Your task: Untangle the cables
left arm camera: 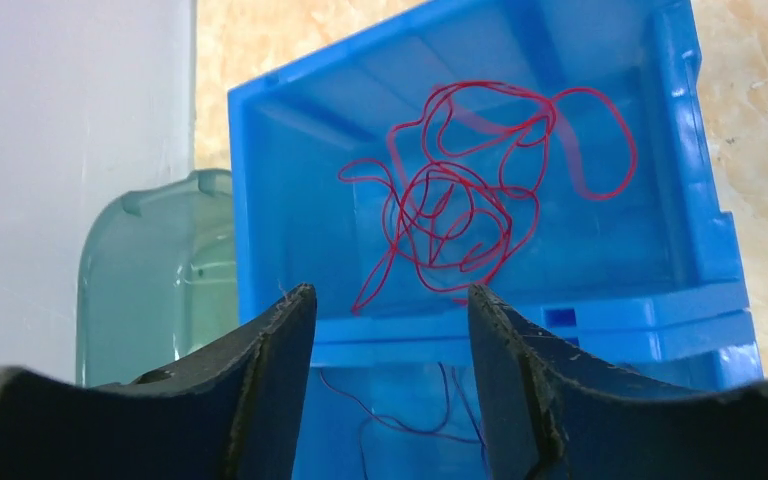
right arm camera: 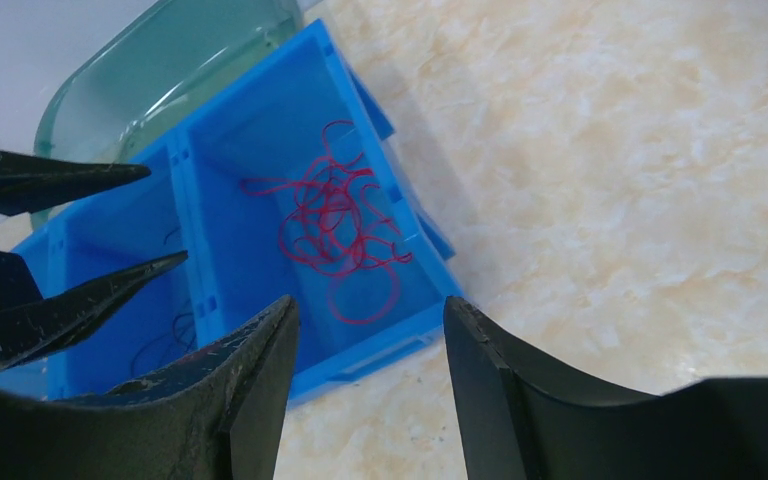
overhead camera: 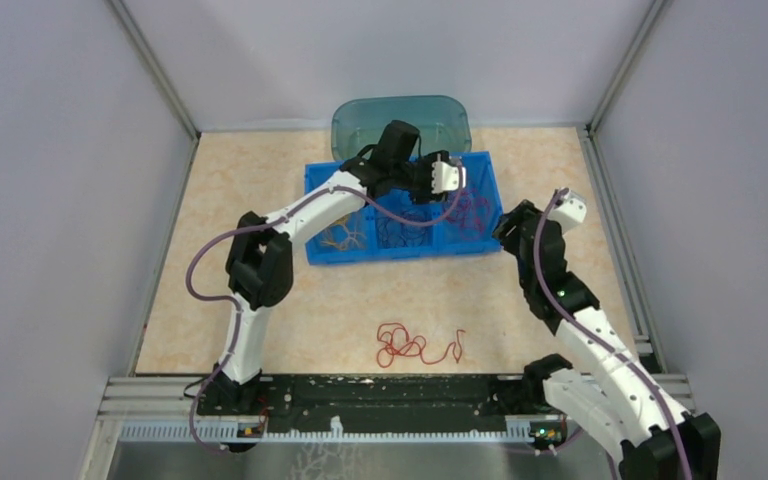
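Beneath the left fingers lie red cables, ungripped.

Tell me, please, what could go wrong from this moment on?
1. The red cable in the bin lies in loose loops below the open left gripper; a loop may catch a finger when the arm lifts.
2. The open right gripper hovers close to the left one at the same bin; they might collide.
3. The red clump on the table looks knotted; pulling could tighten it.
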### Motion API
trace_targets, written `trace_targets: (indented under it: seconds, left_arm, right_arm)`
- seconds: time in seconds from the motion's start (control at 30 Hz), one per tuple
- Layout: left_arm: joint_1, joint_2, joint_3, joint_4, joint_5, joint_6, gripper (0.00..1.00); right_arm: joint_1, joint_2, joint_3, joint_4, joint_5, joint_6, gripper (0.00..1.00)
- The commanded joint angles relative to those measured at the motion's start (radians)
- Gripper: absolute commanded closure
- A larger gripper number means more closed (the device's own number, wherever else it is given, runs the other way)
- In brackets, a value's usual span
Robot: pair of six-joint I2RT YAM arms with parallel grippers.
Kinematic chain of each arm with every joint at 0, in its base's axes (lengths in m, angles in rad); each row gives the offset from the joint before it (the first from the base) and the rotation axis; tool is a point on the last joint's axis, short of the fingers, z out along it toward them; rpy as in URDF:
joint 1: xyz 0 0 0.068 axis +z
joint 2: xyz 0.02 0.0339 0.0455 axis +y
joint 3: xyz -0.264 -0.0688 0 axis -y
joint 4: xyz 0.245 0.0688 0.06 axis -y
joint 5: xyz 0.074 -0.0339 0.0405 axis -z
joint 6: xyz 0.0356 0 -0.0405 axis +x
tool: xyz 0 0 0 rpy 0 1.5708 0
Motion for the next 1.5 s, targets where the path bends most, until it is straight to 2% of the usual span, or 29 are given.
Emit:
trace_targets:
  seconds: [0.0,0.1,0.17,0.23,0.27,0.37,0.47,0.63,0.73,0.9,1.0,1.1,1.3,1.47]
  left_arm:
    - [0.018,-0.047,0.065,-0.118,0.009,-0.013,0.35]
    - [0.024,-0.065,0.072,-0.157,0.036,-0.014,0.30]
    - [0.032,-0.084,0.090,-0.190,0.048,-0.029,0.19]
    - [0.051,-0.106,0.129,-0.230,0.063,-0.082,0.04]
    - [0.064,-0.120,0.147,-0.253,0.072,-0.113,0.01]
    - [0.118,-0.196,0.155,-0.308,0.091,-0.205,0.01]
    - [0.180,-0.285,0.140,-0.365,0.098,-0.276,0.01]
    - [0.308,-0.450,0.036,-0.375,0.148,-0.394,0.01]
    - [0.369,-0.541,-0.040,-0.357,0.132,-0.429,0.01]
    - [0.446,-0.635,-0.103,-0.359,0.116,-0.471,0.01]
    - [0.486,-0.683,-0.153,-0.331,0.107,-0.491,0.01]
    - [0.498,-0.715,-0.198,-0.315,0.089,-0.490,0.01]
    - [0.499,-0.744,-0.220,-0.339,0.108,-0.501,0.01]
    - [0.498,-0.766,-0.259,-0.316,0.086,-0.473,0.01]
  right_arm:
    - [-0.024,0.077,0.083,0.100,-0.148,0.003,0.44]
    - [-0.026,0.169,0.116,0.147,-0.198,0.013,0.44]
    - [-0.030,0.227,0.136,0.170,-0.215,0.016,0.46]
    - [-0.034,0.284,0.151,0.196,-0.234,0.018,0.51]
    - [-0.034,0.314,0.155,0.208,-0.237,0.018,0.53]
    - [-0.034,0.410,0.162,0.236,-0.249,0.012,0.58]
    - [-0.033,0.442,0.156,0.250,-0.286,-0.013,0.58]
    - [0.051,0.304,0.121,0.223,-0.320,-0.123,0.44]
    - [0.146,0.248,0.107,0.163,-0.408,-0.168,0.42]
    - [0.402,0.229,0.072,0.063,-0.554,-0.225,0.36]
    - [0.567,0.275,0.056,0.031,-0.601,-0.264,0.34]
    - [0.672,0.345,0.040,0.024,-0.613,-0.270,0.31]
    - [0.724,0.498,0.027,0.052,-0.586,-0.256,0.31]
    - [0.741,0.621,0.054,0.083,-0.584,-0.253,0.42]
